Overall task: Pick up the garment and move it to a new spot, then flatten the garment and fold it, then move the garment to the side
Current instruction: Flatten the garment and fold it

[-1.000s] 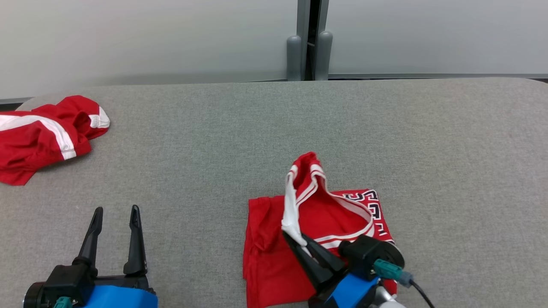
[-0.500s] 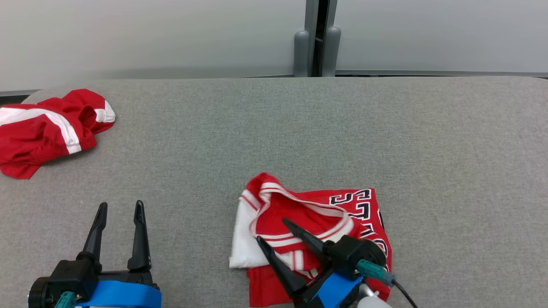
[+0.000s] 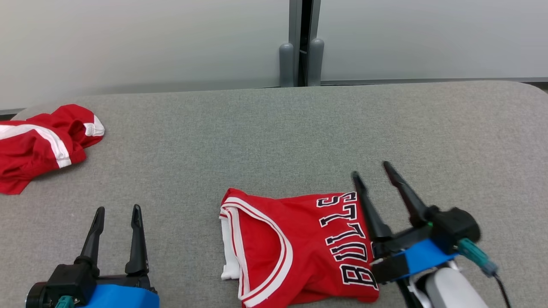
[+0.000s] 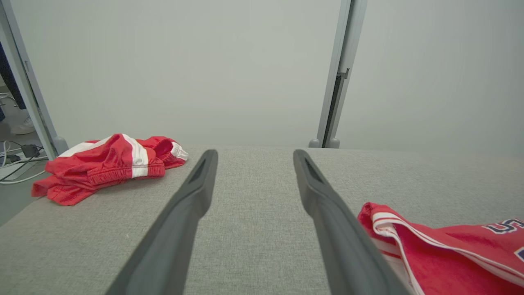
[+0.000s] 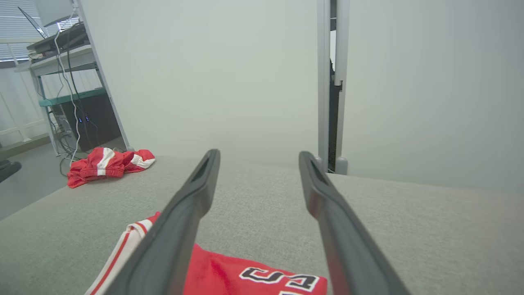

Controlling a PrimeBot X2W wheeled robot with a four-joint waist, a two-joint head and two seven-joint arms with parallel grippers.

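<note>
While jersey [image 3: 299, 244] lies folded on table [image 3: 257, 137], left tool [image 3: 117, 209], right tool [image 3: 370, 169] both spread.

A crumpled pair of red shorts with white stripes [image 3: 40, 143] lies at the far left corner of the grey fabric-covered desk [image 3: 265, 128]. Behind the desk stand pale wall panels [image 3: 128, 38], joined at a grey metal post [image 3: 299, 38]. Off that left corner stands a dark cabinet [image 5: 94, 123].
</note>
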